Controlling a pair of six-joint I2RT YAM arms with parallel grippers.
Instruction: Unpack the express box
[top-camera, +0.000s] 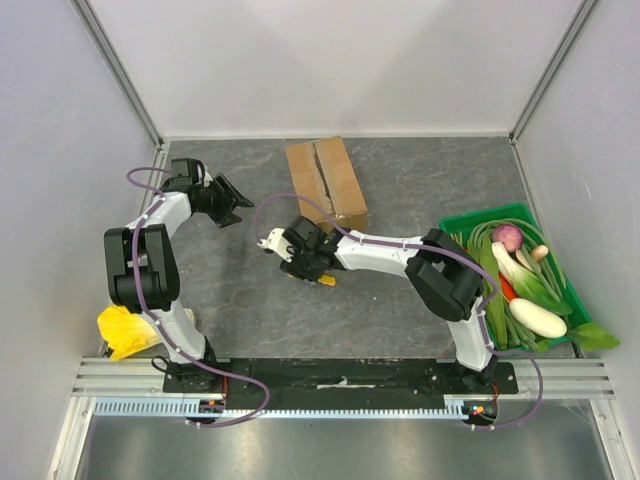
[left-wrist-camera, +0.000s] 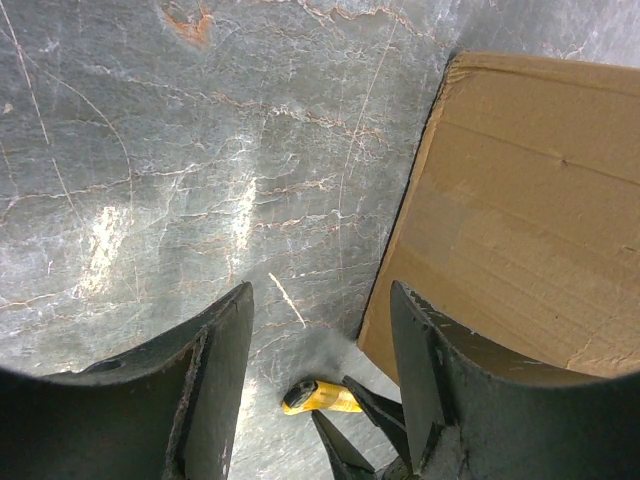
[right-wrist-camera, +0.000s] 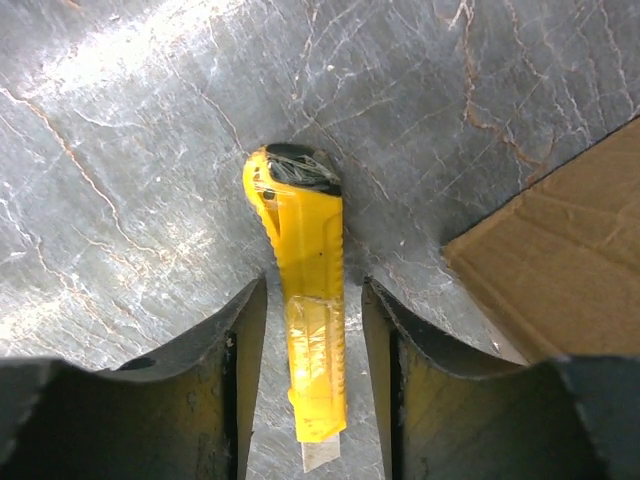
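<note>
Express box (top-camera: 326, 183): brown cardboard, flaps shut (centre seam).

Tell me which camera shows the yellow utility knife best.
The right wrist view: the yellow utility knife lies full length, blade tip included, between the fingers of the right gripper. The left wrist view catches only one yellow end; the top view shows a small yellow bit beneath that gripper.

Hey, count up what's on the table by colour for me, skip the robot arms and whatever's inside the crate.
Yellow: 2, the knife and the crumpled bundle
Brown: 1, the cardboard box
Green: 1, the crate
Total: 4
</note>
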